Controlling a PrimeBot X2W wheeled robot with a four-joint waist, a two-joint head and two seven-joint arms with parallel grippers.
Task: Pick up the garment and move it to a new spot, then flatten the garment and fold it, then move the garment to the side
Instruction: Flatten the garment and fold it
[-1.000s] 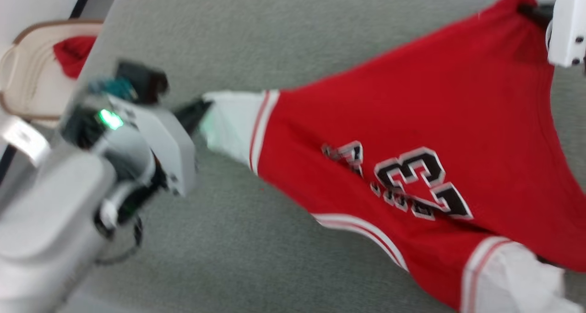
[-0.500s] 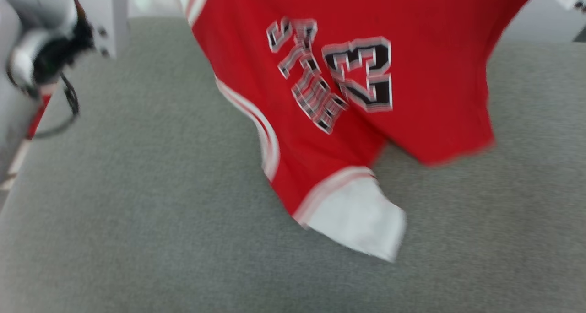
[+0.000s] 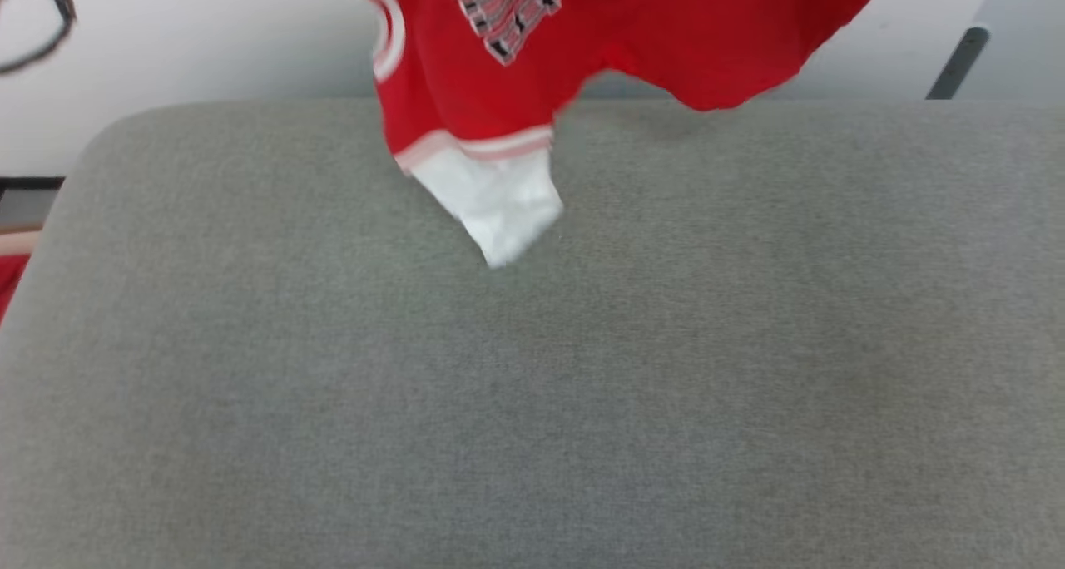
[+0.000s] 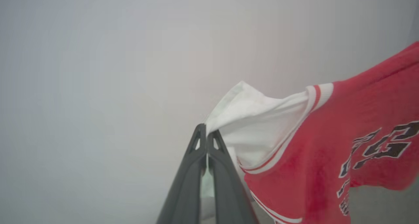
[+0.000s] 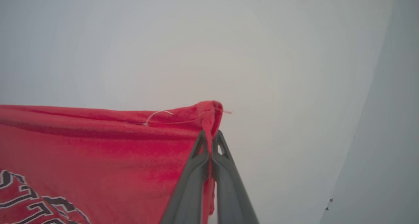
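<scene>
The garment (image 3: 632,45), a red jersey with white sleeves and black lettering, hangs in the air above the far edge of the grey surface (image 3: 532,369). One white sleeve (image 3: 499,207) dangles lowest. In the left wrist view my left gripper (image 4: 207,132) is shut on the white sleeve of the garment (image 4: 327,145). In the right wrist view my right gripper (image 5: 210,137) is shut on a red hem corner of the garment (image 5: 98,152). The jersey is stretched between the two grippers.
A pale wall (image 3: 208,45) stands behind the grey surface. A dark bar (image 3: 957,61) leans at the upper right. A scrap of red cloth (image 3: 8,278) shows past the surface's left edge, and a dark cable loop (image 3: 50,20) hangs at the upper left.
The camera has tilted, so the whole picture has shifted. The jersey has gone from stretched low over the surface to hanging high, with both grippers holding on.
</scene>
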